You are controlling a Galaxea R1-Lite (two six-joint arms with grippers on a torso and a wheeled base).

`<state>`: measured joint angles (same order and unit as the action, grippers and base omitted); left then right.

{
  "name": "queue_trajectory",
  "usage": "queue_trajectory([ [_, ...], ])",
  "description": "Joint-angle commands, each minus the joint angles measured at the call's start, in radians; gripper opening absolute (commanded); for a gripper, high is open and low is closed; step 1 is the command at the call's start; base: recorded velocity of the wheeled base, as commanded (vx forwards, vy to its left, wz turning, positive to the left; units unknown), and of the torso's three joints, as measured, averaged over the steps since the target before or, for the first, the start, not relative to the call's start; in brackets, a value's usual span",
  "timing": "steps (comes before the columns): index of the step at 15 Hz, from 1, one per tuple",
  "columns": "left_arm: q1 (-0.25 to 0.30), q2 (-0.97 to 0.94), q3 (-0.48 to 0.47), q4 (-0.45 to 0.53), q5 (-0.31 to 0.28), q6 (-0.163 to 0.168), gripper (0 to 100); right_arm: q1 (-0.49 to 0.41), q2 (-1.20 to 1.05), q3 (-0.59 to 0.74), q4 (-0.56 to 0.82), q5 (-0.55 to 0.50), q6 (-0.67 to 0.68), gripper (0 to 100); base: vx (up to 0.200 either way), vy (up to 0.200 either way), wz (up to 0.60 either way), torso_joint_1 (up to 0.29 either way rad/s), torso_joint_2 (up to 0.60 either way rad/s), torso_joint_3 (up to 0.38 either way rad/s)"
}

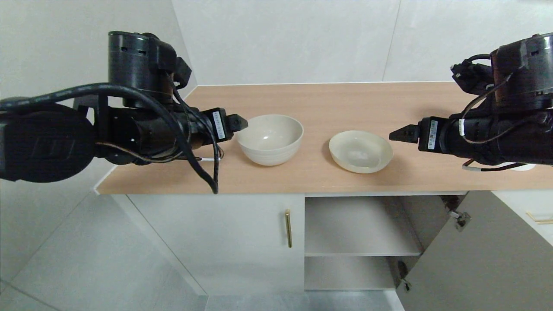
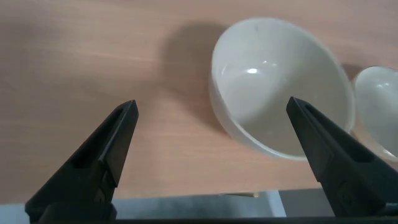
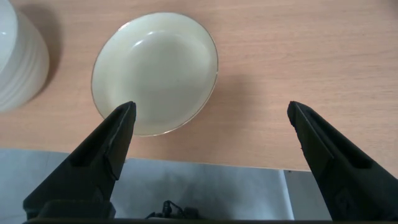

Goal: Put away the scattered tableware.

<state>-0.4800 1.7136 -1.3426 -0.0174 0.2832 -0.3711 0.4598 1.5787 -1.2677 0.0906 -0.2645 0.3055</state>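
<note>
Head view is showing left gripper (image 1: pixel 241 124) and right gripper (image 1: pixel 395 134) hanging, fingers released; the left, crowding the bowl (image 1: pixel 270 139) mid-frame, is probably risking clipping its rim.

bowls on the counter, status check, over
Left claw open, by deep bowl. Right claw open, by shallow dish. Both on counter, neither held. Cabinet below stands open.
</note>
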Motion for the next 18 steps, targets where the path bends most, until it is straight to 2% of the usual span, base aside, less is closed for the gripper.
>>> queue_trajectory([
  [1, -0.009, 0.083, -0.043, -0.009, 0.005, -0.006, 100, 0.000, 0.001, 0.002, 0.000, 0.001, 0.000, 100, 0.000, 0.000, 0.00, 0.000, 0.00, 0.000],
  [3, -0.009, 0.124, -0.069, -0.010, 0.005, -0.039, 100, 0.000, 0.001, 0.008, -0.002, 0.001, 0.000, 100, 0.000, 0.000, 0.00, 0.000, 0.00, 0.000],
  [10, -0.009, 0.175, -0.083, -0.010, 0.005, -0.040, 100, 0.002, -0.002, 0.008, -0.002, 0.004, 0.001, 100, 0.000, 0.000, 0.00, 0.000, 0.00, 0.000],
  [11, -0.009, 0.172, -0.083, -0.010, 0.004, -0.040, 0, 0.002, -0.002, 0.008, -0.002, 0.004, 0.001, 100, 0.000, 0.000, 0.00, 0.000, 0.00, 0.000],
  [15, -0.009, 0.089, -0.070, -0.009, 0.005, -0.063, 0, 0.002, -0.002, 0.007, -0.002, 0.004, 0.001, 100, 0.000, 0.000, 0.00, 0.000, 0.00, 0.000],
  [17, -0.011, 0.026, -0.017, -0.010, -0.002, -0.058, 0, 0.002, 0.003, 0.005, -0.002, 0.004, 0.001, 100, 0.000, 0.000, 0.00, 0.000, 0.00, 0.000],
  [18, -0.011, -0.035, 0.029, -0.012, -0.029, -0.055, 0, 0.002, 0.020, 0.001, -0.002, 0.001, 0.001, 100, 0.000, 0.000, 0.00, 0.000, 0.00, 0.000],
])
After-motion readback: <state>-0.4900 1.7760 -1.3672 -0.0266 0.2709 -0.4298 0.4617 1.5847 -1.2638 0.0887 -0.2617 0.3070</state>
